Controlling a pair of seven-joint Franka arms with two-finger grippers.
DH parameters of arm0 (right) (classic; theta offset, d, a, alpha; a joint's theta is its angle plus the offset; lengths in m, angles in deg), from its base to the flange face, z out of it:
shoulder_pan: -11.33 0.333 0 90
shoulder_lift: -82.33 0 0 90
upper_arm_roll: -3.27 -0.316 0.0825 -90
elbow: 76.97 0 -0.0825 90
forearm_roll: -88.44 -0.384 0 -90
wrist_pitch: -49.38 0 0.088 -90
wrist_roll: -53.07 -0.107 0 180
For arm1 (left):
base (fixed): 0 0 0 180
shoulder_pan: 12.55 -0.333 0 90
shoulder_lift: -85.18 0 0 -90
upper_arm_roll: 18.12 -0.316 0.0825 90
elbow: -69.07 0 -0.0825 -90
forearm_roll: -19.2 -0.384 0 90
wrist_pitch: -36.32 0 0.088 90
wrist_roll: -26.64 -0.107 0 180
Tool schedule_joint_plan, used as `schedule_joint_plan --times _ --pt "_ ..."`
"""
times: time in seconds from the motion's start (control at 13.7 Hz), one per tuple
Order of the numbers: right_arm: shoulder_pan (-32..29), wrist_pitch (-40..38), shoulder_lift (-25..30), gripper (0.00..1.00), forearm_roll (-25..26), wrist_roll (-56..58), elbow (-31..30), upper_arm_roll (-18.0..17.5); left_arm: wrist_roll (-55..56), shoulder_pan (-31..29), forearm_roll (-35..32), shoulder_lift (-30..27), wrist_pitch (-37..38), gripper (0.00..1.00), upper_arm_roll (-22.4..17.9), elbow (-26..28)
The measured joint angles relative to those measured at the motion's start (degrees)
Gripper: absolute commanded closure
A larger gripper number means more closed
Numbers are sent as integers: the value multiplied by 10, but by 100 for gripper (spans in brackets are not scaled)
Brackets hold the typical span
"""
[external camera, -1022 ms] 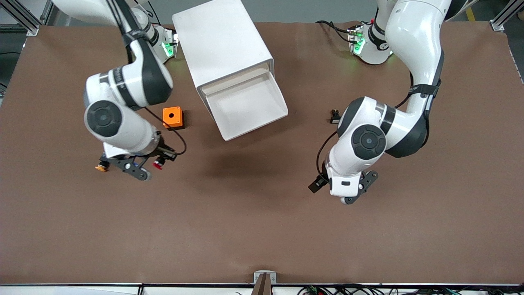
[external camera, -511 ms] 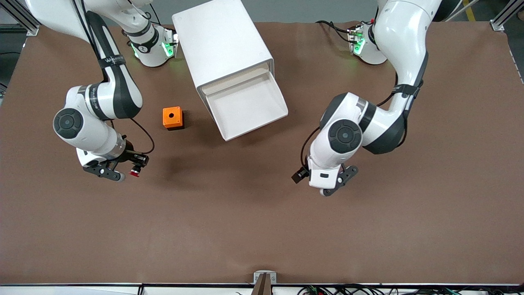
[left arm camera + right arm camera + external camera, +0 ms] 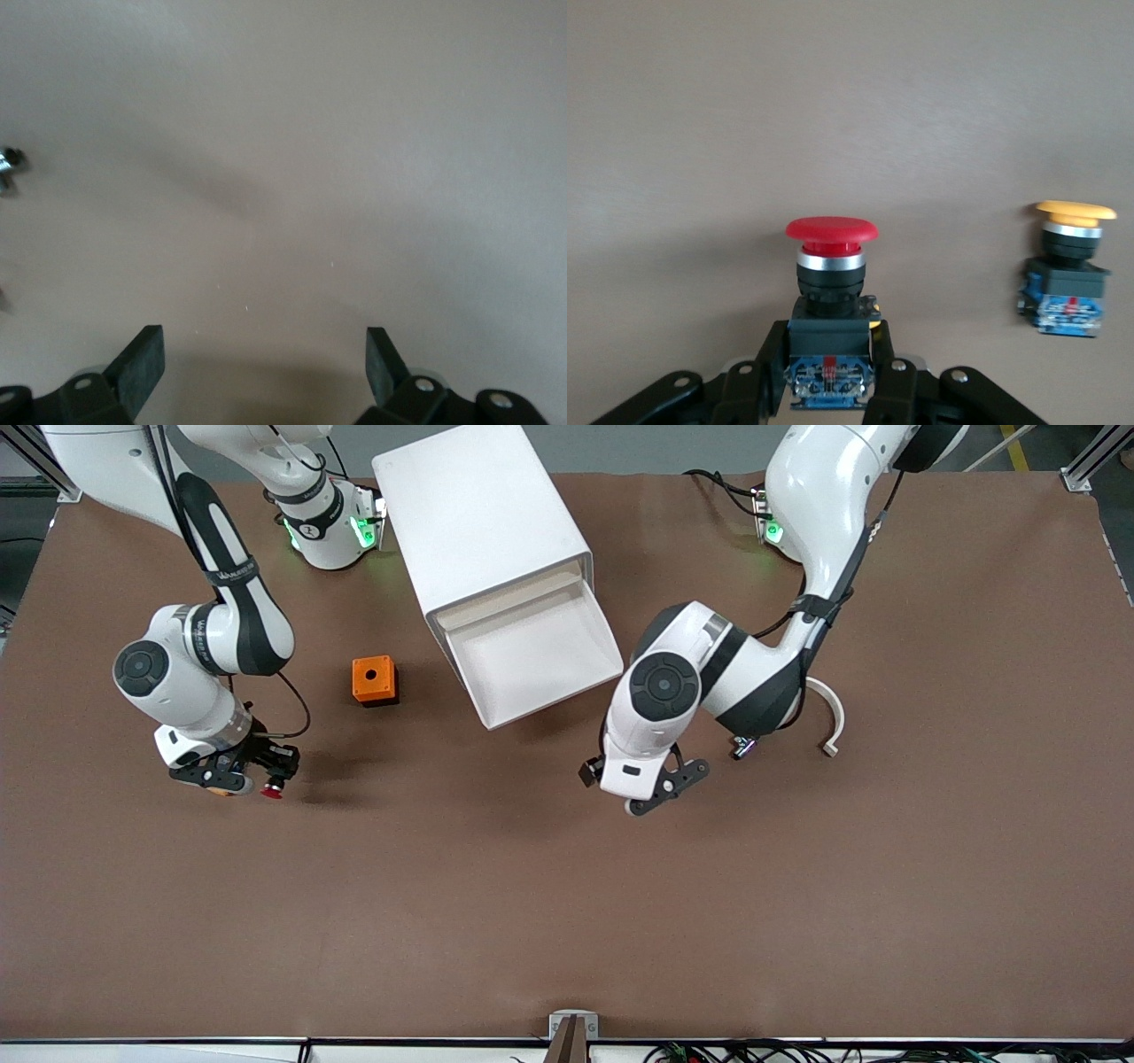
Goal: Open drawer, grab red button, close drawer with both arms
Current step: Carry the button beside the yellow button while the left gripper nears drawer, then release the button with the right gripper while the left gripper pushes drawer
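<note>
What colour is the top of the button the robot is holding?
Red; the button shows best in the right wrist view.

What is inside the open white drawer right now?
The pulled-out white plastic drawer shows only its bare white floor and walls; nothing lies in the visible part. The stretch tucked under the white cabinet box is covered, so that cannot be checked.

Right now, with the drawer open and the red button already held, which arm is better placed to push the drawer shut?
Left. The left end effector is open and empty, close in front of the open drawer. The right end effector is shut on the red button, off toward the right arm's end of the table.
</note>
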State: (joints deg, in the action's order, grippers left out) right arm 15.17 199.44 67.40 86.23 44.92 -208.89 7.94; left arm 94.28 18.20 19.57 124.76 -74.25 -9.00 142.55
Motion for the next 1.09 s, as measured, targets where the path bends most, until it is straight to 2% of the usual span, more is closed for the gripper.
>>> schedule_joint_plan --times 1.09 --pt "-21 39 -31 100 0 6 -16 0 0 65 0 16 0 0 1 11"
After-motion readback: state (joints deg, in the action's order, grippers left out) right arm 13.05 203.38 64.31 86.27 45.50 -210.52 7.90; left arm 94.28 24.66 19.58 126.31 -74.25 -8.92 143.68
